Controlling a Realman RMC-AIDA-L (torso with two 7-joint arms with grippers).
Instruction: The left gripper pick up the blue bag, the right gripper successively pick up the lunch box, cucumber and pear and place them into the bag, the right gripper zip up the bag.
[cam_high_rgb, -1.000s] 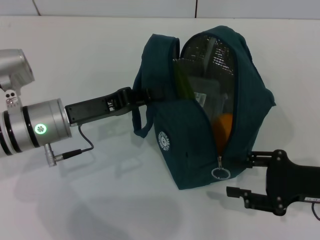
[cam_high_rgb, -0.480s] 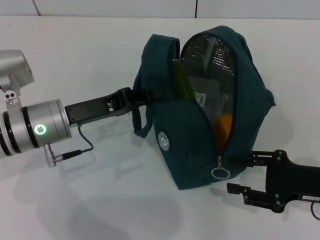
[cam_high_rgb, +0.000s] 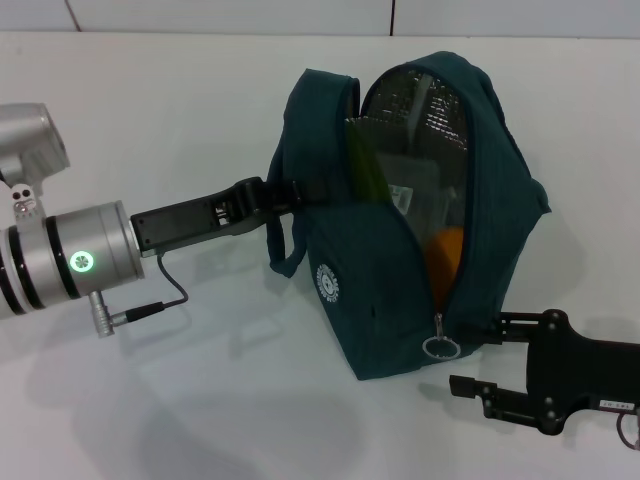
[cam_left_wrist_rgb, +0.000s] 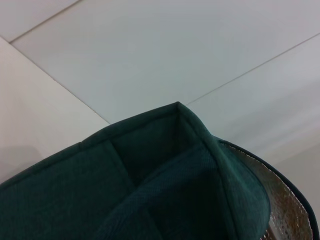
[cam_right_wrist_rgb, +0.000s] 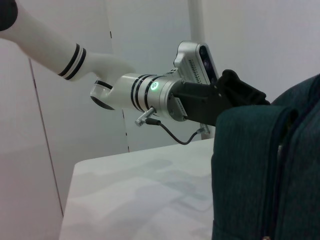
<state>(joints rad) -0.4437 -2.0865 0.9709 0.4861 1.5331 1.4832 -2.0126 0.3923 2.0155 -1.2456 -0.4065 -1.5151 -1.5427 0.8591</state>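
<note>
Head view: the blue bag (cam_high_rgb: 400, 230) stood upright near the middle of the white worktop (cam_high_rgb: 150, 120), its zip undone and the silver lining exposed. Inside, the cucumber (cam_high_rgb: 365, 170) leaned upright along the left wall, the lunch box (cam_high_rgb: 415, 195) sat behind it, and the pear (cam_high_rgb: 445, 250) lay low by the opening. The left gripper (cam_high_rgb: 290, 192) was clamped on the bag's left side by a handle. The right gripper (cam_high_rgb: 478, 352) was by the bag's near right corner, fingers spread apart, just beside the ring zip pull (cam_high_rgb: 439, 347) and not gripping it.

Left wrist view: teal fabric and a strip of foil lining of the bag (cam_left_wrist_rgb: 150, 190) showed.

Right wrist view: the bag's side (cam_right_wrist_rgb: 265, 175) filled the foreground; beyond it the left gripper (cam_right_wrist_rgb: 240, 92) met the bag's top edge.
</note>
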